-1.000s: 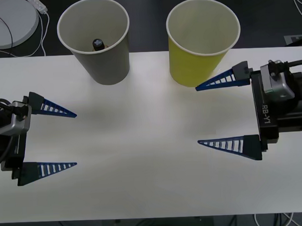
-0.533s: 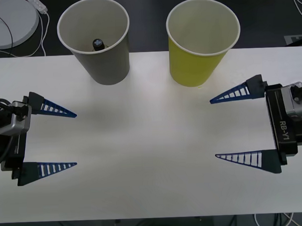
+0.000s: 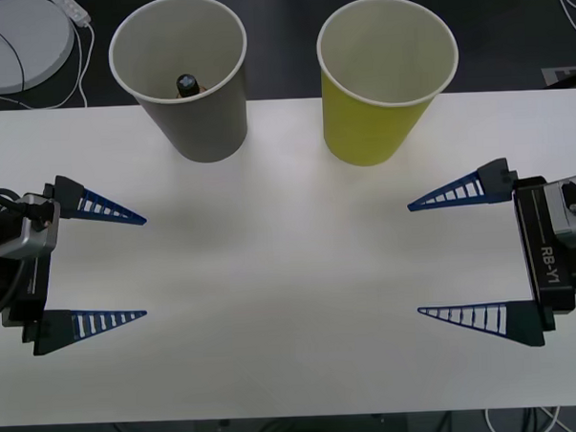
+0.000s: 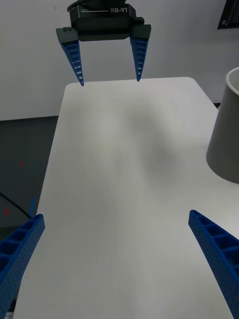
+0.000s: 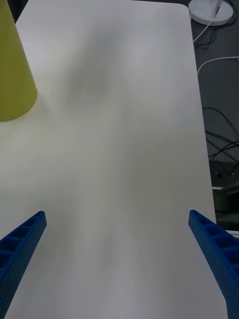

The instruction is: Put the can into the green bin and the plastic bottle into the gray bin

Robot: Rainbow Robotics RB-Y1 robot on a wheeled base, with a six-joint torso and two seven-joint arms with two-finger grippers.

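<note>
White desk (image 3: 273, 303) with rounded corners, smooth and plain, soft shadows on the surface. Beyond the far left corner, on the dark floor (image 3: 280, 44), a round white disc-shaped object (image 3: 13, 41) with a dark cable across it and a white cable (image 3: 76, 63) curling beside it; in the left wrist view, another white round base (image 5: 211, 10) with white and dark cables (image 5: 219, 144) on the floor near the desk edge. At the far right edge, a small gray socket-like piece (image 3: 564, 75). In the right wrist view, a pale wall (image 4: 174, 45) behind the desk.
</note>
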